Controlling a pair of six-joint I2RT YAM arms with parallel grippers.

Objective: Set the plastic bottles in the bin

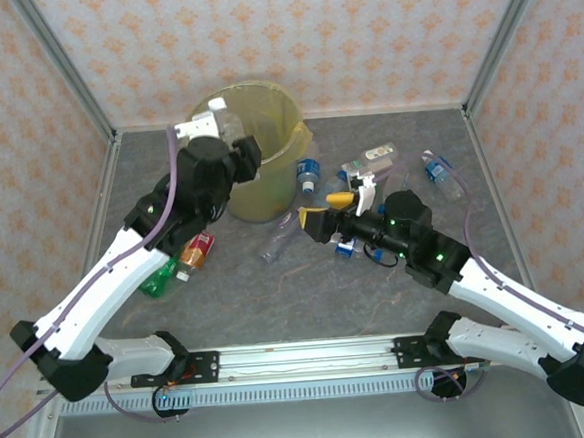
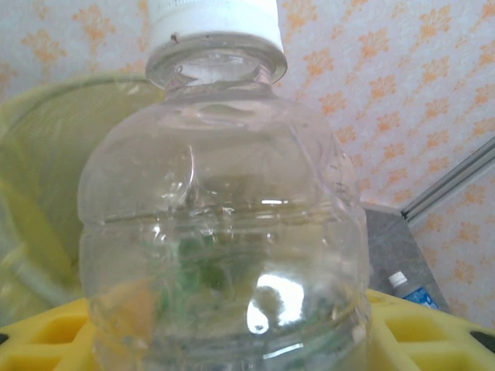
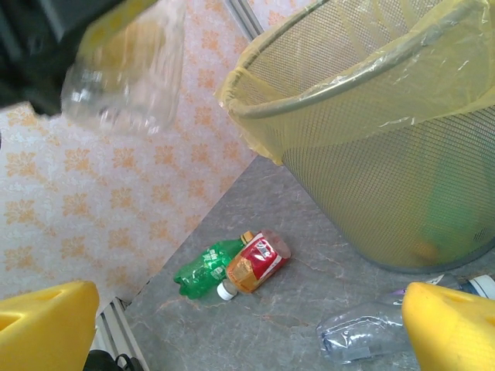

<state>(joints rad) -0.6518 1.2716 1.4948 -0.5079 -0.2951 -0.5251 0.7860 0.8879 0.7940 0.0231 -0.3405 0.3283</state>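
My left gripper is shut on a clear bottle with a white cap, held up at the near left rim of the bin. In the left wrist view that clear bottle stands between the yellow fingers, with the bin behind it. My right gripper is open and empty, low over the table right of the bin. Between its fingers I see a crushed clear bottle, a green bottle and a red-labelled bottle.
More bottles lie on the table: a blue-labelled one beside the bin, a cluster behind my right gripper, one at the far right. The green bottle and red-labelled bottle lie under my left arm. Walls enclose three sides.
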